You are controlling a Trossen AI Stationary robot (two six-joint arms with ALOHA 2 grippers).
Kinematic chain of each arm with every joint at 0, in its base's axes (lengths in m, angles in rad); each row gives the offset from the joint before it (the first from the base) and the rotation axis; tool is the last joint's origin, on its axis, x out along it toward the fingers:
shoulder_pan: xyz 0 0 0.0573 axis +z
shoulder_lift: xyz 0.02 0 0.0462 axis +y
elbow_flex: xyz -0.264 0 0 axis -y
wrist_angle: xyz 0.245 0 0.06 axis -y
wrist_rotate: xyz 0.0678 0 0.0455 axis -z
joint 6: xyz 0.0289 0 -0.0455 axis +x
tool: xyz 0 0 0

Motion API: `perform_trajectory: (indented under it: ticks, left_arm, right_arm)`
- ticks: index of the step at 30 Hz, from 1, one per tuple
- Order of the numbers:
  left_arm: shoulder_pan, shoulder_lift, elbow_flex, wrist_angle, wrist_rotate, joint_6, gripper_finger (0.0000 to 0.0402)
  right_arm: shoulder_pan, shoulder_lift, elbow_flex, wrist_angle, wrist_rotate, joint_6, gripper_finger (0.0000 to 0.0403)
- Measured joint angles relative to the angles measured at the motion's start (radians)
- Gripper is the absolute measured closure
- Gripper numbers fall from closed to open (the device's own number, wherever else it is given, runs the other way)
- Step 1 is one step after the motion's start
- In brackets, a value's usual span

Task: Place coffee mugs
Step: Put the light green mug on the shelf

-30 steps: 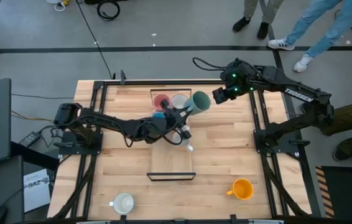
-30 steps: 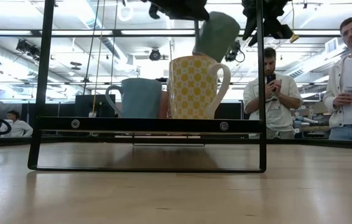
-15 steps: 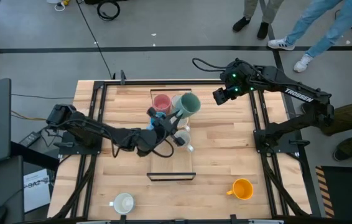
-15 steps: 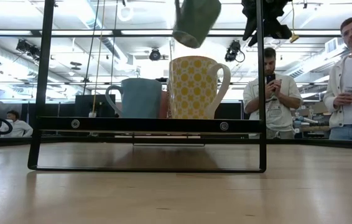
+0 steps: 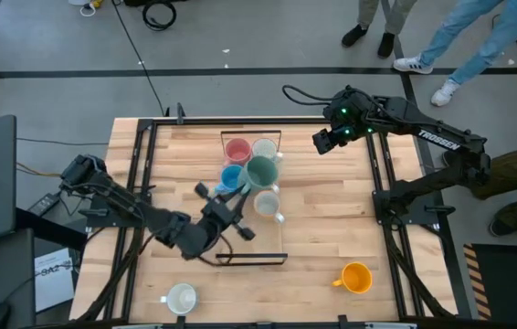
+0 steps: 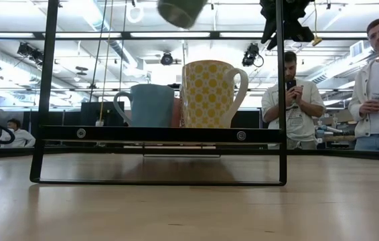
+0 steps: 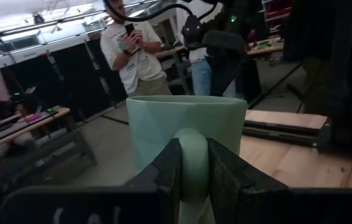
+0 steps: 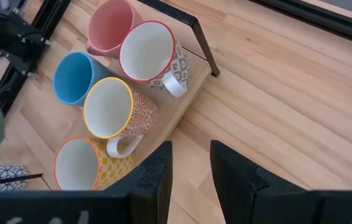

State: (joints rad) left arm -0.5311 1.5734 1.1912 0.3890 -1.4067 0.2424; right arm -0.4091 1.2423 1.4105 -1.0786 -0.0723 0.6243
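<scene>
My left gripper (image 5: 243, 186) is shut on the teal green mug (image 5: 261, 171), which hangs high over the tray; in the low view the mug (image 6: 179, 9) shows at the top edge. On the black-framed wooden tray (image 5: 251, 259) stand a pink mug (image 8: 109, 22), a red-rimmed white mug (image 8: 149, 50), a blue mug (image 8: 75, 78), a yellow-rimmed mug (image 8: 111, 107) and an orange-rimmed mug (image 8: 79, 165). My right gripper (image 8: 190, 165) is open and waits above the table right of the tray's far end (image 5: 324, 139). An orange mug (image 5: 356, 277) and a white mug (image 5: 182, 297) stand near the table's near edge. My left gripper pinches the teal mug's side handle (image 7: 191, 146) between its two fingers (image 7: 163, 174), one on each side of the loop. The fingers come slanting from the table's near left. The mug is lifted clear, above the mugs on the tray.
The tray's black frame (image 6: 159, 134) stands up around the mugs. Bare tabletop lies right of the tray (image 5: 332, 210) and at its near end (image 5: 249, 233). Several people stand beyond the table's far side (image 6: 296, 100).
My left gripper, still shut on the teal mug, has drawn back from the tray's far right corner toward the table's near and left side and has risen. The mug has gone up with it and has turned only a little.
</scene>
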Motion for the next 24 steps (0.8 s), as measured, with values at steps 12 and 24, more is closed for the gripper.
perform_trajectory:
  ticks: [12, 24]
  left_arm:
    - [-0.192, 0.001, 0.000, -0.223, -0.163, -0.315, 0.0343]
    - [-0.245, 0.002, 0.000, -0.945, -0.138, -1.119, 0.0343]
  right_arm:
    - [0.001, 0.000, 0.000, 0.002, 0.000, 0.000, 0.0289]
    - [0.001, 0.000, 0.000, 0.005, -0.008, 0.000, 0.0289]
